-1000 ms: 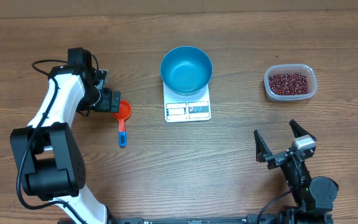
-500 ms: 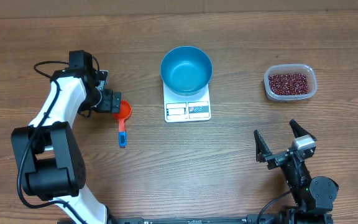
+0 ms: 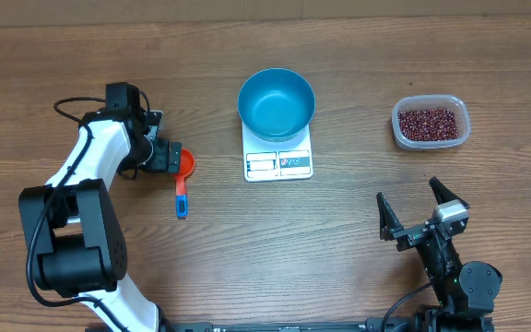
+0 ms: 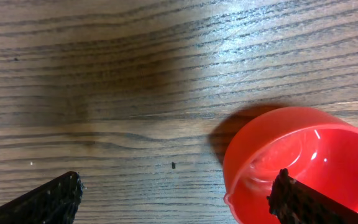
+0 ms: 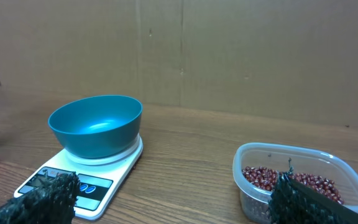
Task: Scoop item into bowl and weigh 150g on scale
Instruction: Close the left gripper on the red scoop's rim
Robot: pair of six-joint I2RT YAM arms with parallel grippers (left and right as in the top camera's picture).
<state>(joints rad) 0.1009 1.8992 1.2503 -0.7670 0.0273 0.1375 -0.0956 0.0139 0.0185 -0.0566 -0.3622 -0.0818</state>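
The left hand [image 3: 168, 155] hangs low over the bench [image 3: 339, 231] with its fingers [image 4: 48, 199] spread wide. It holds nothing. One fingertip overlaps the rim of the red scoop [image 3: 184, 164], while the other stands well off over bare wood.

That placement is the main risk. If the fingers press together here, they probably meet the round, slick cup wall rather than the handle. The scoop could squirt sideways, tip, or end up held crooked. Dropping lower could also push the cup along the bench.

The scoop lies left of centre. Its long axis runs roughly square to the near edge, with the cup toward the far edge and the blue handle [image 3: 182, 201] pointing back at the near edge.

The light blue bowl [image 3: 277, 101] sits empty on the white scale [image 3: 278, 162], at mid-bench toward the far edge. The beans [image 3: 427, 123] fill a clear tub [image 3: 464, 124] toward the far right corner. A loaded scoop must therefore travel across, and it could spill or nudge the bowl off the scale.

The right hand [image 3: 422, 217] waits near the near edge, spread and empty.
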